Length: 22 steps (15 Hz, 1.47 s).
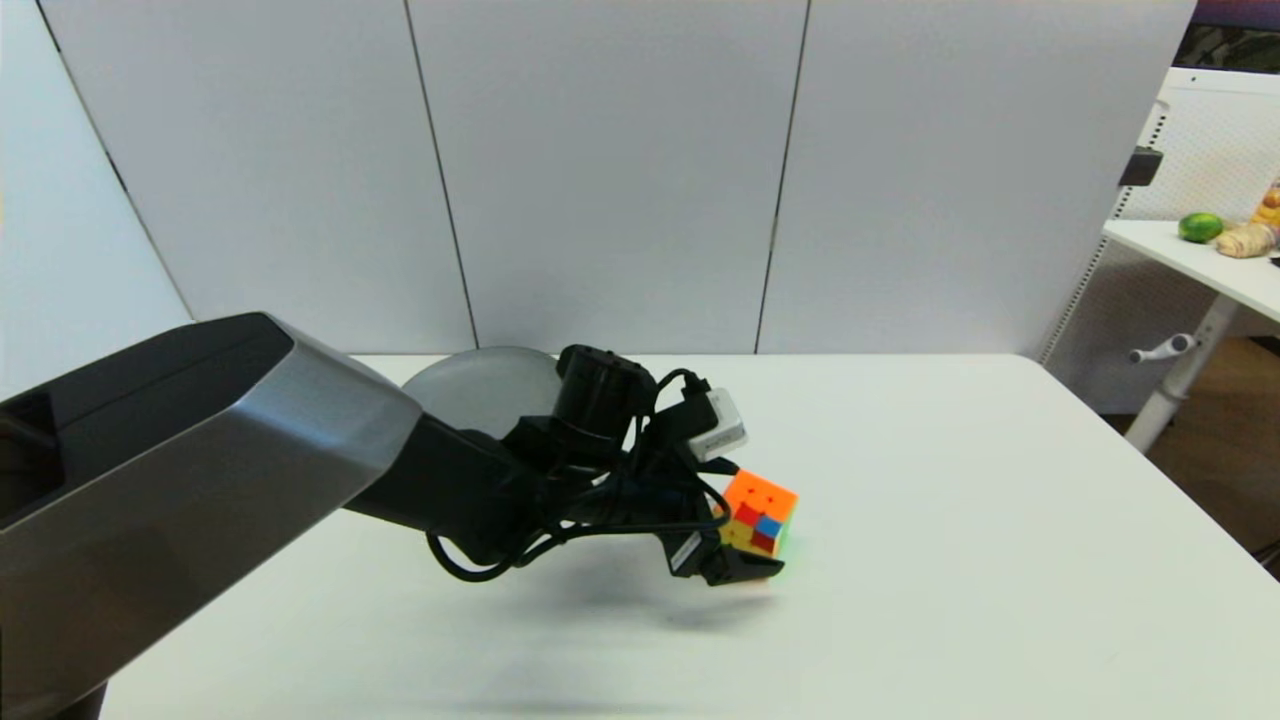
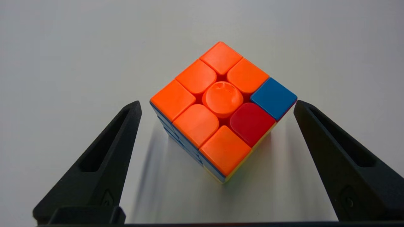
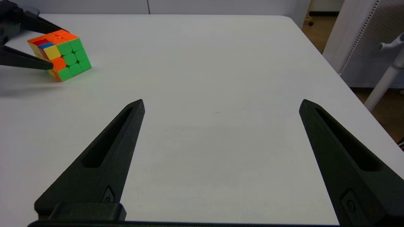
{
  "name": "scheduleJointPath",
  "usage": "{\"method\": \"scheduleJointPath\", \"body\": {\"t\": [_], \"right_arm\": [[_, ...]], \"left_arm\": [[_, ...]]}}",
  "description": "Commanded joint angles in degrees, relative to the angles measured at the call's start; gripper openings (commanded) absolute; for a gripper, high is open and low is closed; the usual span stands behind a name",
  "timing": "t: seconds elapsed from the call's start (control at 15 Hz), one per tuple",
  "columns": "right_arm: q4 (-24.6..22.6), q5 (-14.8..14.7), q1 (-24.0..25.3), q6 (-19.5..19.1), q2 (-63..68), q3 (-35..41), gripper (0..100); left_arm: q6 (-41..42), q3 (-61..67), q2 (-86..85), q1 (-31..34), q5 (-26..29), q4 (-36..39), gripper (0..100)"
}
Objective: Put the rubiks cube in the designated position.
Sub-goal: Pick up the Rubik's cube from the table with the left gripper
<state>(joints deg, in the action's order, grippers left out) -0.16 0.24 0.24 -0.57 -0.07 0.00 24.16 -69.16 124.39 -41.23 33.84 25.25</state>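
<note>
The rubiks cube (image 1: pixel 762 510) sits on the white table (image 1: pixel 1000 560) near its middle, mostly orange on top with one red and one blue square (image 2: pixel 221 107). Its side towards the right arm is mostly green (image 3: pixel 71 58). My left gripper (image 1: pixel 748 540) is lowered over it and stands open, one black finger (image 2: pixel 104 157) on either side of the cube, with a gap between each finger and the cube. My right gripper (image 3: pixel 221 101) hangs open over bare table to the cube's right, holding nothing. It is out of the head view.
A grey plate (image 1: pixel 480 385) lies at the table's back, partly hidden behind my left arm. White wall panels stand right behind it. A second table at the far right carries a lime (image 1: pixel 1200 227) and a ginger root (image 1: pixel 1245 240).
</note>
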Motion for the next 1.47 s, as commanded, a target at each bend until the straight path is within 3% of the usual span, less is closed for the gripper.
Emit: {"method": "scheduleJointPath", "body": {"t": [0.07,0.33,0.4,1.47], "right_arm": [[0.0,0.0,0.0,0.0,0.1,0.0,100],[0.0,0.0,0.0,0.0,0.1,0.0,100],[0.0,0.0,0.0,0.0,0.1,0.0,100],[0.0,0.0,0.0,0.0,0.1,0.0,100]], "left_arm": [[0.1,-0.3,0.8,-0.1,0.2,0.2,100],[0.1,-0.7,1.0,-0.3,0.2,0.2,100],[0.1,-0.8,1.0,-0.3,0.2,0.2,0],[-0.8,-2.0,-0.8,-0.1,0.1,-0.2,0]]}}
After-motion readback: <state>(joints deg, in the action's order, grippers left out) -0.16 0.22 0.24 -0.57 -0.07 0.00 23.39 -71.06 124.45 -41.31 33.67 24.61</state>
